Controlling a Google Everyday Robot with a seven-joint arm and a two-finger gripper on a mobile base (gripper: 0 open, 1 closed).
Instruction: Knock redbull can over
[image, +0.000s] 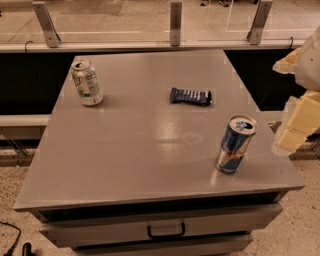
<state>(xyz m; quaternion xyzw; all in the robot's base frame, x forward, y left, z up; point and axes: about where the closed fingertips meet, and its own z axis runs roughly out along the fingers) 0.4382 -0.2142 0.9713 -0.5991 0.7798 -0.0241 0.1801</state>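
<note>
The redbull can (235, 145), tall, slim, blue and silver with a red mark, stands upright near the front right corner of the grey table (145, 150). My gripper (296, 124), cream-coloured, hangs at the right edge of the view, just beyond the table's right side. It is to the right of the can, apart from it and about level with its top. Part of the gripper is cut off by the frame edge.
A white-and-green soda can (86, 83) stands upright at the table's back left. A dark blue snack wrapper (190, 96) lies behind the redbull can, near the middle. A drawer with a black handle (166, 231) sits under the tabletop. A railing runs behind.
</note>
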